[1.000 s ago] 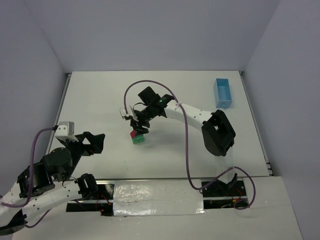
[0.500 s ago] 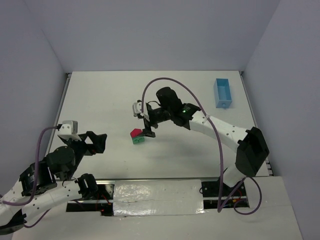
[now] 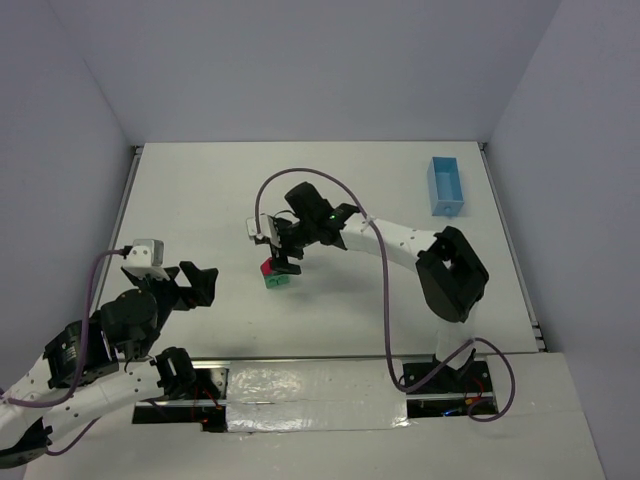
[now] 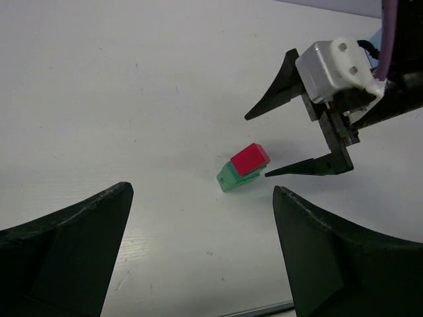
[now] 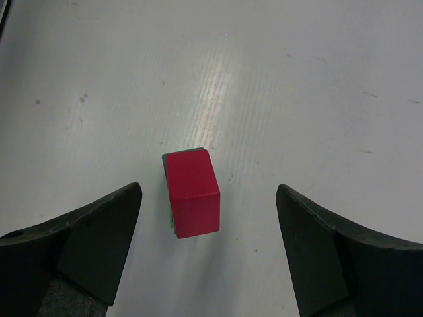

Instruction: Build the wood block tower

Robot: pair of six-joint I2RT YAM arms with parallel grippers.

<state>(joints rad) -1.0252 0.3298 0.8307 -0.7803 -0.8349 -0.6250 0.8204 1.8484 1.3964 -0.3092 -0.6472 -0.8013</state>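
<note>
A small red block (image 3: 266,267) sits on top of a green block (image 3: 277,281) in the middle of the white table. In the right wrist view the red block (image 5: 192,192) covers almost all of the green block (image 5: 168,210) under it. In the left wrist view the red block (image 4: 250,158) rests on the green block (image 4: 230,177). My right gripper (image 3: 283,256) is open, jaws wide apart, right above the stack and clear of it (image 5: 208,254). My left gripper (image 3: 203,282) is open and empty at the near left, pointing toward the stack (image 4: 198,264).
A light blue plastic box (image 3: 446,186) stands at the far right of the table. The right arm's purple cable (image 3: 372,290) loops over the table. Grey walls close in the table at the back and both sides.
My right gripper lifted away to the right half a second ago, then came back over the stack. The red block stays on the green block. My left gripper crept a little to the right.
</note>
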